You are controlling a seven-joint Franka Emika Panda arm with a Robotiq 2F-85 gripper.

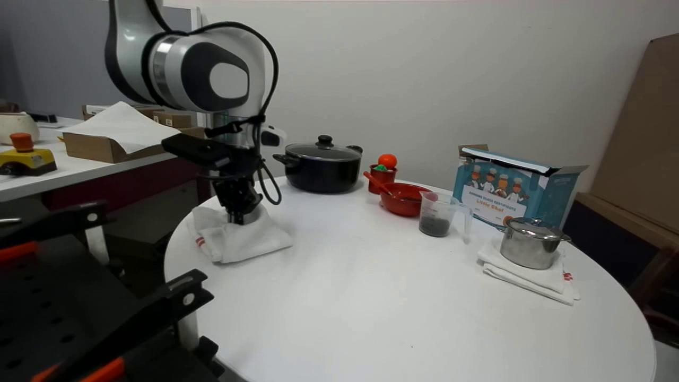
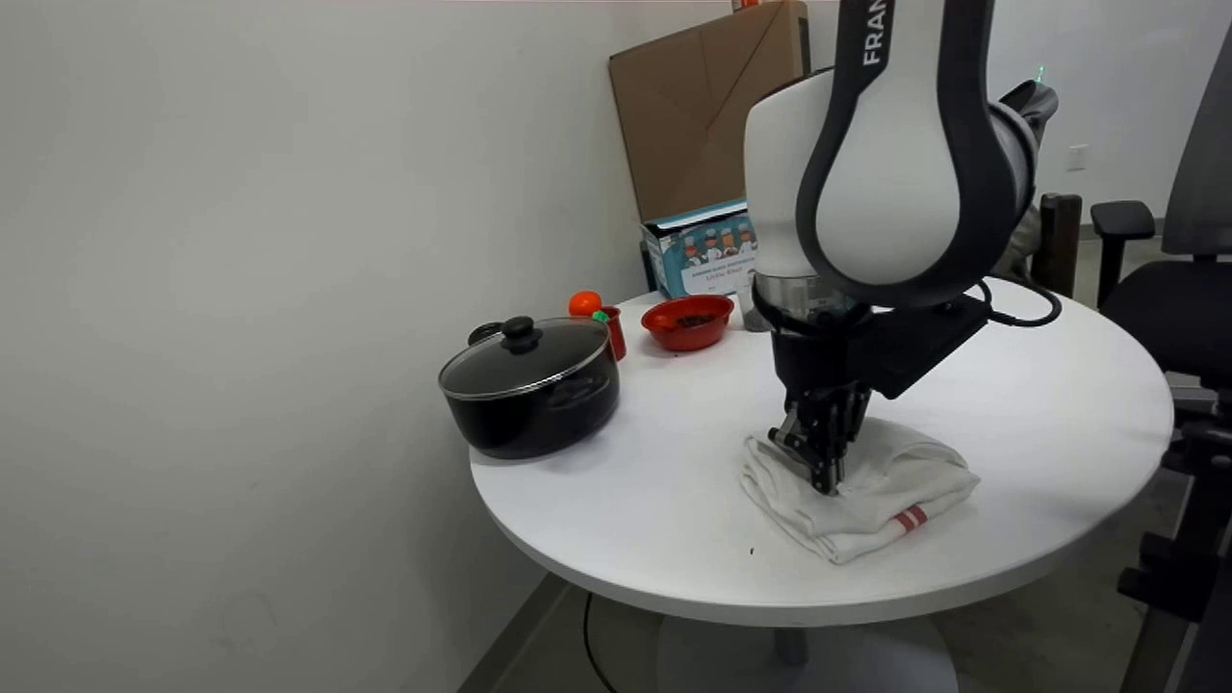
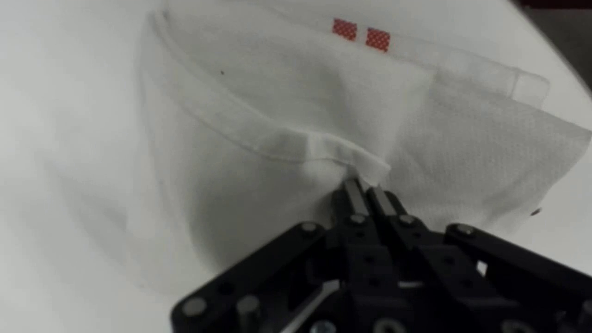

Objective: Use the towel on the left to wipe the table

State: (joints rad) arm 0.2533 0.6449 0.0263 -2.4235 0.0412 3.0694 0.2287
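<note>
A folded white towel [image 1: 238,245] with red marks lies near the edge of the round white table [image 1: 360,302]. It also shows in an exterior view [image 2: 871,510] and fills much of the wrist view [image 3: 268,92]. My gripper [image 1: 237,218] points down into the towel, also visible in an exterior view [image 2: 828,484]. In the wrist view the gripper's fingertips [image 3: 365,185] are nearly together, with a pinched towel fold between them. The towel still rests on the table. Small dark specks show on the table beside it.
A black lidded pot [image 1: 323,165], a red cup [image 1: 382,179], a red bowl [image 1: 404,200], a measuring cup [image 1: 436,220] and a blue box [image 1: 498,188] stand along the back. A steel pot [image 1: 532,246] sits on another white towel [image 1: 522,281].
</note>
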